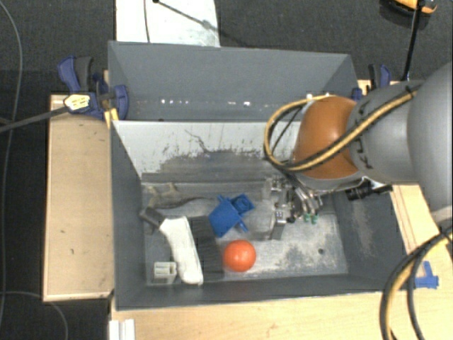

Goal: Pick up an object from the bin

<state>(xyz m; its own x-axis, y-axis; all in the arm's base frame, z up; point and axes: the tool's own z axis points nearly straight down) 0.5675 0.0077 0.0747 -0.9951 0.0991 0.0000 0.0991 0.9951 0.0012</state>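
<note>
Broadly, a grey metal bin [233,83] with sloping walls and a scuffed, scratched floor. Reaching in from the right, the bulky grey arm [417,133], capped at the wrist by a rounded orange cover [322,137] and looped with black and yellow cables. Below that cover, the gripper [287,218], hanging low over bare floor right of centre; cannot tell how far open, nor whether anything sits in its grasp. Over at the left front, a white-handled brush [182,246] with dark bristles along its right side, lying lengthwise toward the front wall. Just left of the gripper, near the middle of the floor, a bright blue plastic piece [228,217]: chunky, angular, with a small block jutting from its upper right corner, apart from the gripper by a narrow gap. In front of the blue piece and close to the brush bristles, a round orange ball [240,256], smooth and glossy. Near the brush's far end, a dark grey block [150,219]. Smallest, by the front left corner, a pale square clip [164,270].
</note>
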